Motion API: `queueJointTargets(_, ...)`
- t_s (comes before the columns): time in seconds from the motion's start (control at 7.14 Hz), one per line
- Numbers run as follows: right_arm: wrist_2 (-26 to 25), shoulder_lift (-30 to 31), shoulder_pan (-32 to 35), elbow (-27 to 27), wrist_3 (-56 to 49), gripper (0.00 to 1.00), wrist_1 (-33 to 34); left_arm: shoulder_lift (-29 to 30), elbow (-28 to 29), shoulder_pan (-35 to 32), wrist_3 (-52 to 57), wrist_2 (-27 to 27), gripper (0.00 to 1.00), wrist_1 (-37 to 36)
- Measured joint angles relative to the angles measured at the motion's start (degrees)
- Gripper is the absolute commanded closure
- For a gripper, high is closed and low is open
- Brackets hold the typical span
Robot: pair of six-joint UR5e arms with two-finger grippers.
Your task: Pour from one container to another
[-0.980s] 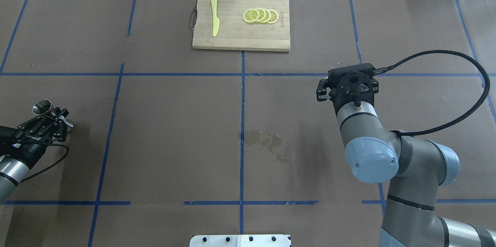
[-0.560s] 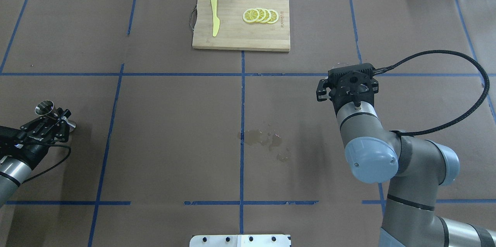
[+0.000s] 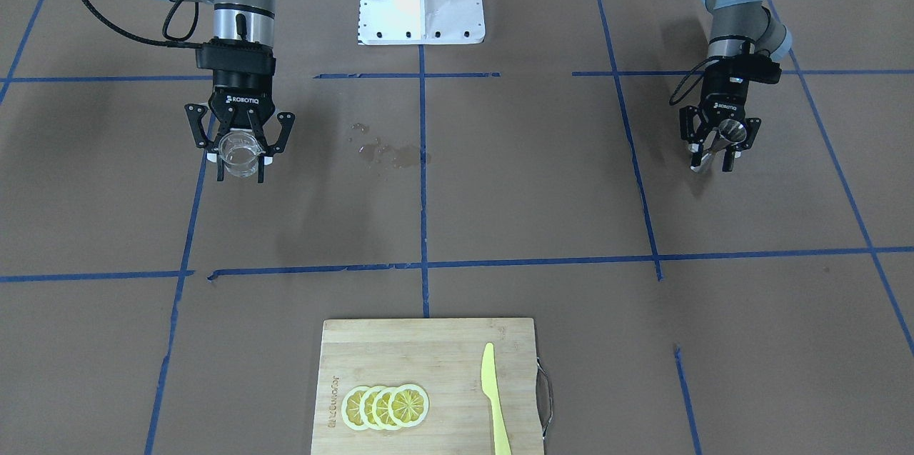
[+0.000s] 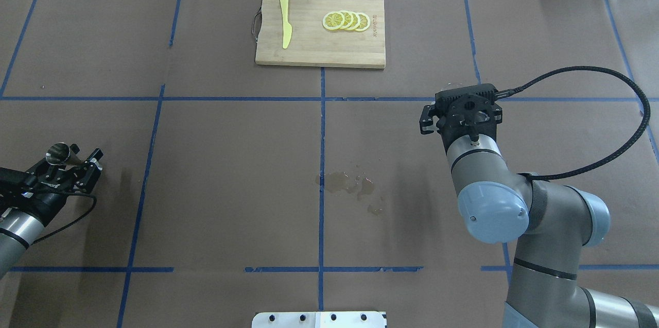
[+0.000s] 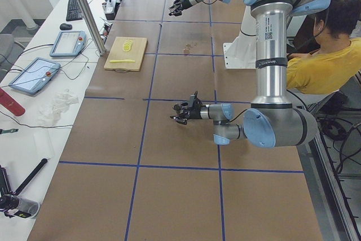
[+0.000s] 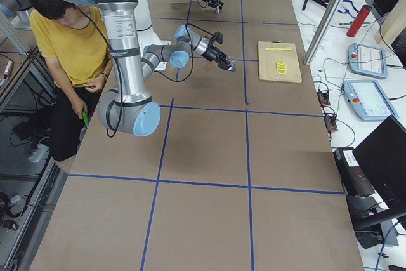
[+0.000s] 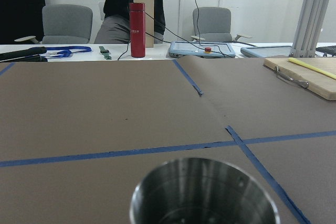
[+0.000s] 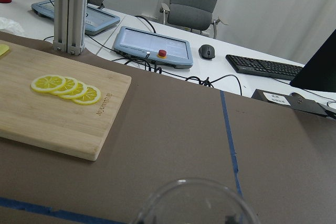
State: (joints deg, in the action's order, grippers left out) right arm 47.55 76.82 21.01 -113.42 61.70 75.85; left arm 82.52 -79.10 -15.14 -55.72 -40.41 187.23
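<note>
1. Brown-papered table with a blue tape grid. Wet patch near centre, cutting board at the far edge, well apart from both arms.
2. Right gripper is clamped on the glass cup, roughly upright, probably to keep the contents in.
3. Left gripper is opening round the jigger, which is upright. Cup and jigger are well apart, so they must come together before pouring.

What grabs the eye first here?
Each arm is at a vessel, far apart: the right claw grips a clear cup on the robot's right, and the left claw is letting go of an upright steel jigger far out on its left. Roughly midway between them lies a wet spill. A board with lemon slices and a yellow knife sits at the far edge.
</note>
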Motion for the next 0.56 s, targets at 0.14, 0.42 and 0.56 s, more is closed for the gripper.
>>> queueJointTargets(0.14,0.0,-0.16,0.0,0.03,0.0,1.0,0.0,-0.01,-0.04,0.25,0.0,-0.01,0.0,0.1)
queueJointTargets(0.42,0.0,-0.24,-0.04,0.03,0.0,1.0,0.0,-0.8,-0.25,1.03,0.0,-0.07,0.0,0.99)
queueJointTargets(0.56,0.0,-0.29,-0.04,0.04,0.0,1.0,0.0,-2.61,-0.39,1.81,0.15,-0.12,0.0,3.4)
